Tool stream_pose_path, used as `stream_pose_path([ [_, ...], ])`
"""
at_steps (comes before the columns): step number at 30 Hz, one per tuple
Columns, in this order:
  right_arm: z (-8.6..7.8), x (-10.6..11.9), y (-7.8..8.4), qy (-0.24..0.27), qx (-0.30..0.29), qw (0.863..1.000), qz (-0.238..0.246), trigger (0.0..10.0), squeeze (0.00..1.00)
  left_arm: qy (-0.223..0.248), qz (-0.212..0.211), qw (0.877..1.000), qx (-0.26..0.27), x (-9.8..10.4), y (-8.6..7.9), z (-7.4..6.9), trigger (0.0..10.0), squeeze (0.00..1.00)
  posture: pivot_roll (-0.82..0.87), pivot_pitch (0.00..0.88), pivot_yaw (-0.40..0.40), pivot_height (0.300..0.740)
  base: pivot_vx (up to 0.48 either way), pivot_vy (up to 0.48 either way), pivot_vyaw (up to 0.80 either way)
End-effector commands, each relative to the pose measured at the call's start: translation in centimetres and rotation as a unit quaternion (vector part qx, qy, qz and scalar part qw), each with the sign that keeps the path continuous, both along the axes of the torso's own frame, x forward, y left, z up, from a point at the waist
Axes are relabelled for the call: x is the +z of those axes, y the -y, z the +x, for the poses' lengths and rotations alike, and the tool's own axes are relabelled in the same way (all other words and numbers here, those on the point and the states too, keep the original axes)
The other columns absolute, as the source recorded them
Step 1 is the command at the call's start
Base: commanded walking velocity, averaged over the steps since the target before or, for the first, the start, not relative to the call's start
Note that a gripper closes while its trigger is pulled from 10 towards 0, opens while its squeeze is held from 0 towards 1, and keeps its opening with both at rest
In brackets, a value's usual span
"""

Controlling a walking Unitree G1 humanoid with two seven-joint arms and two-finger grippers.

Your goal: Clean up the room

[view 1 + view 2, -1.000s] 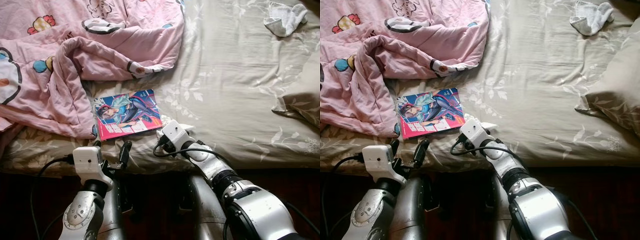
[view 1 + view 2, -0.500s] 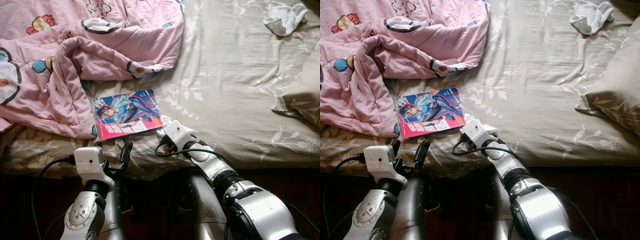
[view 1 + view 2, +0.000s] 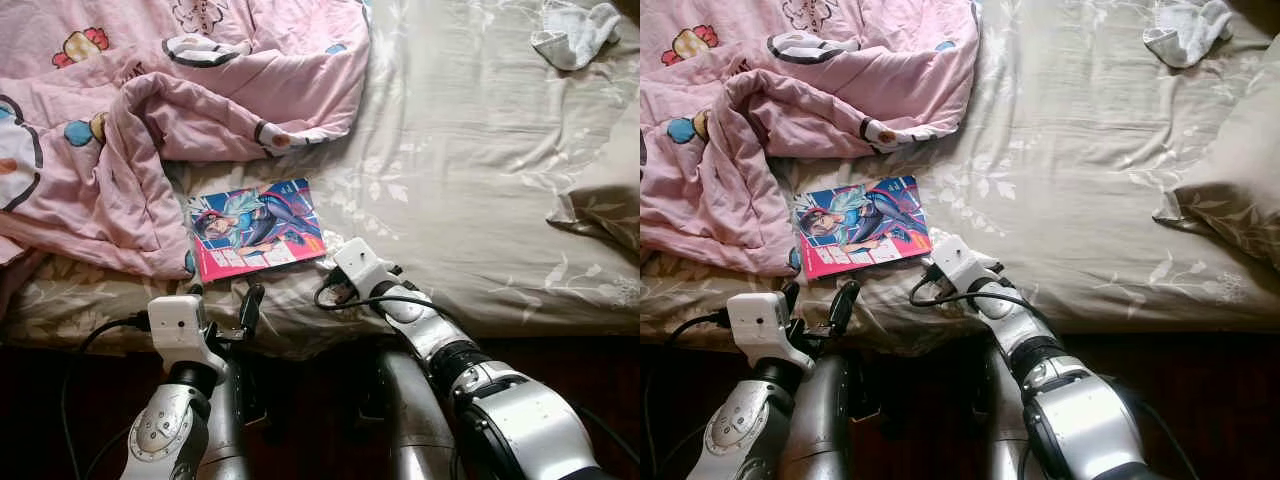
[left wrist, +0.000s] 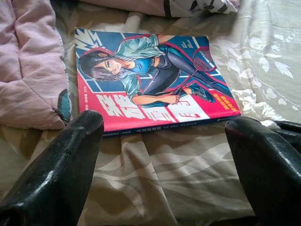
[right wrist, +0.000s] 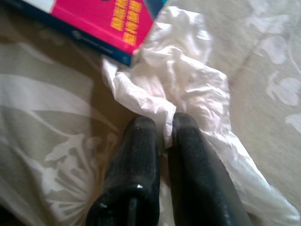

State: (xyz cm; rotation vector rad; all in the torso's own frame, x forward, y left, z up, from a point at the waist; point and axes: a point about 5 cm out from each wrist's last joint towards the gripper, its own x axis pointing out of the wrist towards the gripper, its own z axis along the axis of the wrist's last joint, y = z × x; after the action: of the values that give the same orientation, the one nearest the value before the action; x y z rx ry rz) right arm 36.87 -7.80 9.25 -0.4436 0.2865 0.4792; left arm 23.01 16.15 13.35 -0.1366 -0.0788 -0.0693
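A comic book with a pink and blue cover lies flat on the beige sheet near the bed's front edge. A crumpled white tissue lies against the book's right corner. My right gripper is shut on a fold of this tissue, its fingers pressed together on the sheet. In the head views its wrist hides the fingers. My left gripper is open at the bed's edge, just in front of the book and apart from it; it also shows as the left gripper in the left eye view.
A rumpled pink quilt covers the bed's left half and lies just left of the book. A white cloth lies at the far right. A beige pillow sits at the right edge. Dark floor lies below the bed's edge.
My right wrist has slid a little to the right along the bed's edge. The left arm and the book have stayed put.
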Motion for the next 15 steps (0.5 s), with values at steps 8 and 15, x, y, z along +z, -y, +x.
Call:
stream_pose_path([
  [8,-0.8,-1.6,1.3,-0.029,-0.039,0.998,0.039,0.0,0.0,-0.031,0.01,0.999,0.014,-1.7,-0.9,-0.4,10.0,0.0,0.27,0.626,-0.125,0.62,0.0,0.0,0.0],
  [15,-0.2,-0.8,3.5,-0.015,-0.098,0.989,0.114,0.0,0.0,-0.034,0.015,0.999,0.022,-2.5,-1.6,0.8,10.0,0.0,0.26,0.563,-0.122,0.62,0.0,0.0,0.0],
])
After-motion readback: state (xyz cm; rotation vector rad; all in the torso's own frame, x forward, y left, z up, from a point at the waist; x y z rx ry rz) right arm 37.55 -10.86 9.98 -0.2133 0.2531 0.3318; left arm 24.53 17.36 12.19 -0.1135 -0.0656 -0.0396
